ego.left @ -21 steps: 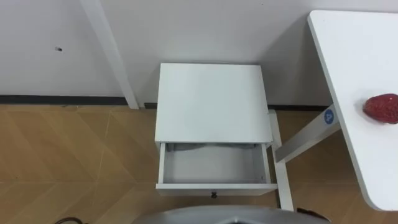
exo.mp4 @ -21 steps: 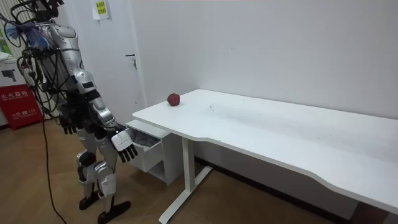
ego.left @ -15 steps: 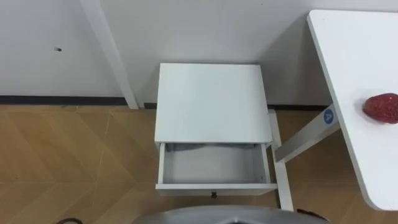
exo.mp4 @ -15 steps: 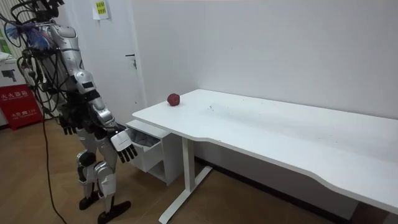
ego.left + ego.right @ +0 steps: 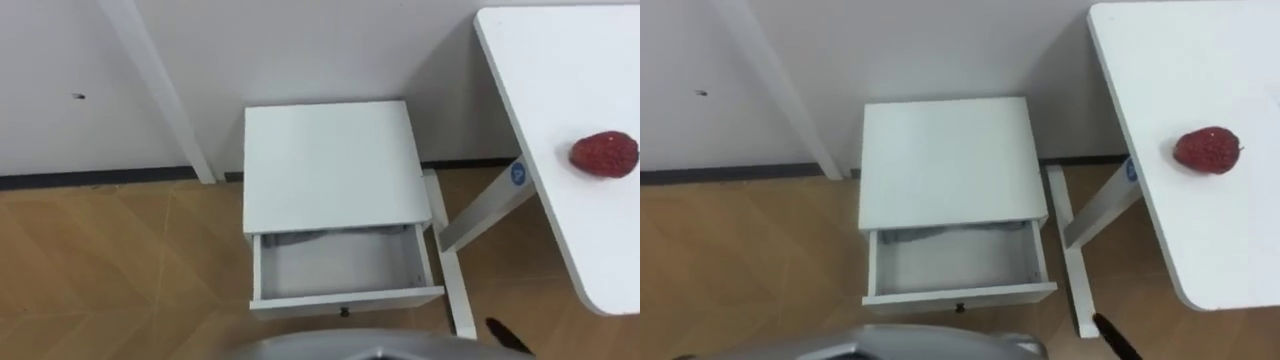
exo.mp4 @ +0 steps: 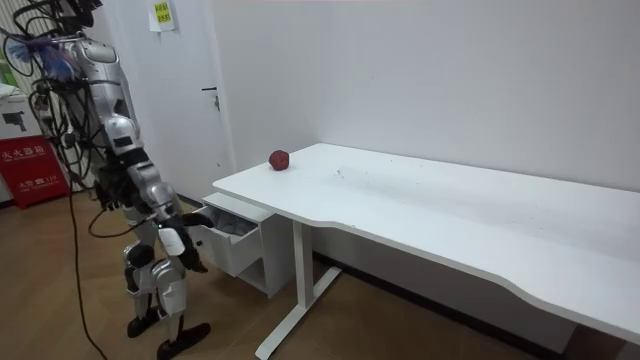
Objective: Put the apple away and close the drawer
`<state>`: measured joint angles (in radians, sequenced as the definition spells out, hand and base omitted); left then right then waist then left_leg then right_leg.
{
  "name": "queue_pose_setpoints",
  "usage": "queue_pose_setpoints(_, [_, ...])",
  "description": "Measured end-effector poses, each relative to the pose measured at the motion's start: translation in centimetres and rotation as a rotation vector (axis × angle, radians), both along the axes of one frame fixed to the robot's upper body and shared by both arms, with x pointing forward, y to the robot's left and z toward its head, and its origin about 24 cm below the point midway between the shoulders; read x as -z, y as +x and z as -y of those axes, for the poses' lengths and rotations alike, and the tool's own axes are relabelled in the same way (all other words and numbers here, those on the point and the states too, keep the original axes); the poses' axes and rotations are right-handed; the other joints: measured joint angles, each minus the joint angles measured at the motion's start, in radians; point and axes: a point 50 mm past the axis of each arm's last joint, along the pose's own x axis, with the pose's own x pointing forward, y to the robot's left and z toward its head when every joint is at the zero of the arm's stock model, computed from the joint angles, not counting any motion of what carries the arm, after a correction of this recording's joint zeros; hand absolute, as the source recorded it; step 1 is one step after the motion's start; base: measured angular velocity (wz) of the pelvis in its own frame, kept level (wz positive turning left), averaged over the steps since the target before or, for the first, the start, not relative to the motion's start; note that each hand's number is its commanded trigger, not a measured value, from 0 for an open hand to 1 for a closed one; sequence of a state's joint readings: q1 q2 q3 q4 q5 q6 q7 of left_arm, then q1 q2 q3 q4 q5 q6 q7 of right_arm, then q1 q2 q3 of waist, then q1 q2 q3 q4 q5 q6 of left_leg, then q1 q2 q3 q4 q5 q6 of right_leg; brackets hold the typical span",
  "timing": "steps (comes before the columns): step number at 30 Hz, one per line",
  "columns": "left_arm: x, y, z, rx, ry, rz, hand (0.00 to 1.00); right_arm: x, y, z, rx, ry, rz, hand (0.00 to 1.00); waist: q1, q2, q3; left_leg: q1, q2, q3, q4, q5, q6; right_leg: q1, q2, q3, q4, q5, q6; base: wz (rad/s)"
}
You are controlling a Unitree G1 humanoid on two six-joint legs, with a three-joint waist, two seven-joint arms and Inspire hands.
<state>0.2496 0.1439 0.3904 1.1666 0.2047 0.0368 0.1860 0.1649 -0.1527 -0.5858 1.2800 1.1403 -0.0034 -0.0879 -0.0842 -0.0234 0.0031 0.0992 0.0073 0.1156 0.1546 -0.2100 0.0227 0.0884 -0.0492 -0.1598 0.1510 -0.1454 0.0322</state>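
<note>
Well, the apple (image 5: 604, 155) lies on the desk (image 5: 560, 70), close to the end edge that runs beside the small white cabinet (image 5: 325, 165), and well apart from the drawer (image 5: 345, 300). That drawer stands pulled out towards me. I stand facing the cabinet's front. My right hand (image 6: 178, 242) hangs low, near the drawer's front; it is spread open.

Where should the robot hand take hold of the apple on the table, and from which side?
Around the apple's round middle, coming from above: it lies alone on the table near the edge, with both sides free to close on.
</note>
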Motion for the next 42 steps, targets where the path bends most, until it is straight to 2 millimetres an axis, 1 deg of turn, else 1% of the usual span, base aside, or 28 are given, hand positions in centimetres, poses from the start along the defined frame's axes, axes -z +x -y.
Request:
queue_pose_setpoints(2, [-0.1,0.0,-0.4,-0.024,0.01,0.012,0.0,-0.1,-0.2,0.4,0.192,-0.004,0.033,0.0,-0.013,-0.005,-0.0044,0.0,0.002,0.015,-0.001,0.0,0.0,-0.007,0.002,0.019,0.005,-0.002,-0.001,-0.17])
queue_pose_setpoints(3, [-0.2,-0.1,-0.5,-0.034,0.014,0.012,0.0,-0.2,-0.2,0.6,0.252,-0.009,0.044,0.0,-0.022,-0.007,-0.0059,0.0,0.002,0.017,-0.002,0.0,0.0,-0.009,0.002,0.021,0.005,-0.002,-0.001,-0.09])
queue_pose_setpoints(6, [-0.4,-0.1,-1.0,-0.044,0.025,0.015,0.0,-0.4,-0.3,1.0,0.348,-0.011,0.043,0.0,-0.031,-0.015,-0.0114,-0.001,0.001,0.023,-0.004,0.0,0.0,-0.017,0.002,0.025,0.011,-0.003,0.0,-0.06])
queue_pose_setpoints(8, [-0.4,-0.2,-1.2,-0.046,0.027,0.015,0.0,-0.5,-0.3,1.3,0.428,-0.008,0.053,0.0,-0.037,-0.021,-0.0108,0.0,0.001,0.026,-0.003,0.0,0.0,-0.021,0.001,0.027,0.019,-0.003,0.001,-0.03])
queue_pose_setpoints(10, [-0.6,-0.6,-1.4,-0.046,0.035,0.01,0.0,-0.8,0.5,2.1,0.494,-0.016,0.085,0.0,-0.047,-0.027,-0.0117,0.001,0.001,0.029,-0.002,0.0,0.0,-0.023,0.001,0.028,0.023,-0.005,0.002,-0.03])
queue_pose_setpoints(11, [-0.6,-0.9,-1.5,-0.05,0.039,0.005,0.0,-1.3,1.2,3.0,0.514,-0.039,0.112,0.0,-0.05,-0.031,-0.0111,0.003,0.002,0.035,-0.002,0.0,0.0,-0.024,0.001,0.031,0.025,-0.005,0.002,-0.11])
queue_pose_setpoints(12, [-0.7,-1.1,-1.6,-0.062,0.042,0.005,0.0,-1.8,1.6,3.9,0.529,-0.07,0.132,0.0,-0.051,-0.032,-0.0086,0.006,0.002,0.037,-0.003,-0.001,0.001,-0.024,0.001,0.033,0.026,-0.005,0.002,-0.09])
queue_pose_setpoints(13, [-0.7,-1.1,-1.6,-0.065,0.043,0.006,0.0,-2.1,1.7,4.4,0.532,-0.084,0.135,0.0,-0.05,-0.034,-0.0086,0.007,0.002,0.037,-0.003,-0.001,0.001,-0.023,0.001,0.033,0.027,-0.005,0.002,-0.04])
queue_pose_setpoints(15, [-0.7,-1.0,-1.7,-0.064,0.044,0.01,0.0,-3.5,2.5,6.5,0.553,-0.152,0.15,0.0,-0.051,-0.038,-0.007,0.007,0.003,0.037,-0.002,-0.003,0.002,-0.023,0.001,0.034,0.032,-0.005,0.002,0.0])
queue_pose_setpoints(16, [-0.7,-1.0,-1.7,-0.064,0.044,0.011,0.0,-3.9,2.8,7.0,0.559,-0.171,0.157,0.0,-0.051,-0.038,-0.0069,0.006,0.003,0.037,-0.001,-0.004,0.003,-0.024,0.0,0.034,0.032,-0.005,0.002,0.0])
queue_pose_setpoints(18, [-0.8,-0.8,-1.8,-0.056,0.046,0.023,0.0,-5.7,3.9,8.9,0.58,-0.252,0.19,0.0,-0.051,-0.038,-0.0069,-0.005,0.002,0.036,0.006,-0.004,0.003,-0.033,-0.001,0.034,0.033,-0.006,0.002,0.0])
queue_pose_setpoints(19, [-0.8,-0.8,-1.8,-0.054,0.047,0.028,0.0,-6.2,4.3,9.3,0.581,-0.27,0.2,0.0,-0.052,-0.038,-0.0069,-0.008,0.001,0.037,0.006,-0.004,0.003,-0.036,-0.001,0.035,0.034,-0.006,0.002,0.0])
queue_pose_setpoints(20, [-0.9,-0.7,-1.9,-0.05,0.049,0.037,0.0,-7.4,5.1,10.1,0.579,-0.311,0.219,0.0,-0.053,-0.04,-0.0078,-0.013,0.001,0.037,0.007,-0.004,0.003,-0.039,-0.001,0.036,0.034,-0.007,0.003,0.0])
queue_pose_setpoints(21, [-0.9,-0.5,-2.0,-0.042,0.054,0.049,0.0,-8.5,5.6,10.8,0.572,-0.354,0.227,0.0,-0.059,-0.037,-0.0058,-0.02,0.001,0.035,0.01,-0.004,0.003,-0.043,-0.001,0.035,0.034,-0.007,0.003,0.0])
queue_pose_setpoints(22, [-1.0,-0.4,-2.0,-0.04,0.056,0.054,0.0,-9.0,5.9,11.1,0.562,-0.374,0.224,0.0,-0.059,-0.042,-0.0085,-0.022,0.001,0.035,0.01,-0.004,0.003,-0.046,-0.001,0.035,0.035,-0.007,0.003,0.0])
queue_pose_setpoints(23, [-1.0,-0.2,-2.1,-0.034,0.058,0.062,0.0,-10.1,6.5,11.6,0.543,-0.421,0.22,0.0,-0.058,-0.044,-0.0093,-0.025,0.0,0.035,0.011,-0.003,0.004,-0.051,-0.001,0.036,0.035,-0.007,0.003,0.0])
queue_pose_setpoints(24, [-1.0,-0.1,-2.0,-0.023,0.057,0.068,0.0,-11.4,7.1,12.1,0.532,-0.474,0.226,0.0,-0.055,-0.043,-0.009,-0.027,0.0,0.035,0.014,-0.003,0.004,-0.053,-0.001,0.036,0.035,-0.007,0.003,0.0])
queue_pose_setpoints(25, [-1.0,0.0,-2.0,-0.017,0.058,0.07,0.0,-12.0,7.3,12.3,0.527,-0.5,0.228,0.0,-0.054,-0.043,-0.0087,-0.028,0.0,0.034,0.014,-0.003,0.004,-0.054,-0.001,0.035,0.035,-0.007,0.003,0.04])
queue_pose_setpoints(27, [-1.0,0.4,-2.0,-0.002,0.059,0.082,0.0,-14.1,8.2,12.8,0.46,-0.627,0.182,0.0,-0.051,-0.044,-0.0082,-0.035,0.0,0.025,0.01,-0.003,0.004,-0.059,-0.001,0.029,0.034,-0.008,0.004,0.08])
queue_pose_setpoints(28, [-1.0,0.4,-2.0,0.013,0.058,0.077,0.0,-14.7,8.6,12.8,0.433,-0.663,0.168,0.0,-0.049,-0.044,-0.0083,-0.038,0.0,0.025,0.01,-0.003,0.004,-0.061,-0.001,0.029,0.035,-0.008,0.004,0.0])
queue_pose_setpoints(29, [-0.9,0.5,-1.8,0.043,0.055,0.067,0.0,-15.9,9.4,12.8,0.388,-0.735,0.153,0.0,-0.045,-0.041,-0.0077,-0.044,0.0,0.026,0.011,-0.003,0.004,-0.069,-0.001,0.029,0.036,-0.008,0.004,0.0])
queue_pose_setpoints(30, [-0.9,0.5,-1.7,0.062,0.052,0.061,0.0,-17.2,10.3,12.7,0.347,-0.805,0.151,0.0,-0.042,-0.039,-0.0032,-0.046,0.0,0.026,0.013,-0.003,0.004,-0.071,-0.001,0.029,0.036,-0.008,0.004,0.0])
queue_pose_setpoints(31, [-0.9,0.5,-1.6,0.068,0.051,0.059,0.0,-17.8,10.8,12.6,0.322,-0.841,0.153,0.0,-0.041,-0.038,-0.0022,-0.047,0.0,0.026,0.012,-0.003,0.004,-0.071,-0.001,0.028,0.036,-0.008,0.004,0.03])
queue_pose_setpoints(34, [-0.7,1.1,-1.1,0.131,0.032,0.053,0.0,-20.1,13.1,11.6,0.141,-1.038,0.119,0.0,-0.04,-0.032,-0.0006,-0.053,0.0,0.021,0.013,-0.003,0.004,-0.074,-0.001,0.022,0.036,-0.008,0.004,0.04])
queue_pose_setpoints(35, [-0.6,1.5,-0.8,0.174,0.024,0.051,0.0,-20.8,14.0,11.0,0.069,-1.107,0.114,0.0,-0.022,-0.032,-0.0004,-0.053,0.0,0.023,0.012,-0.003,0.003,-0.075,-0.001,0.023,0.036,-0.008,0.004,0.0])
queue_pose_setpoints(37, [-0.5,2.3,-0.5,0.211,0.018,0.058,0.0,-21.4,15.0,10.2,-0.032,-1.193,0.094,0.0,-0.006,-0.028,-0.0028,-0.052,0.001,0.024,0.012,-0.003,0.003,-0.075,-0.001,0.023,0.036,-0.008,0.004,0.0])
queue_pose_setpoints(38, [-0.5,2.7,-0.4,0.227,0.017,0.062,0.0,-21.5,15.5,9.7,-0.1,-1.237,0.081,0.0,0.01,-0.028,-0.0028,-0.051,0.002,0.025,0.012,-0.003,0.003,-0.075,-0.001,0.023,0.036,-0.007,0.004,0.0])
queue_pose_setpoints(42, [-0.3,2.7,-0.1,0.262,0.006,0.051,0.0,-21.4,17.4,8.2,-0.32,-1.319,0.083,0.0,0.031,-0.027,-0.0016,-0.051,0.001,0.024,0.011,-0.003,0.003,-0.074,-0.001,0.022,0.034,-0.007,0.004,0.0])
